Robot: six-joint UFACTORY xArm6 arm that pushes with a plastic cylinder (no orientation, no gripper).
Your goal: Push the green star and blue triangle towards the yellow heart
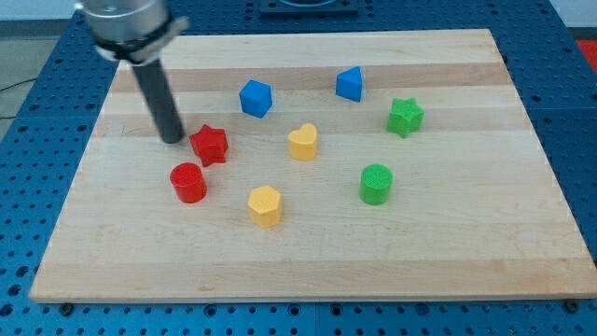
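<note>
The green star (405,117) lies at the view's right, with the blue triangle (350,84) up and to its left. The yellow heart (302,142) sits near the board's middle, left of the star and below-left of the triangle. My tip (173,139) rests on the board at the view's left, just left of the red star (210,145), far from the green star and blue triangle.
A blue cube (255,98) lies above-left of the heart. A red cylinder (188,182) is below my tip. A yellow hexagon (265,205) and a green cylinder (376,184) lie lower on the wooden board (485,243).
</note>
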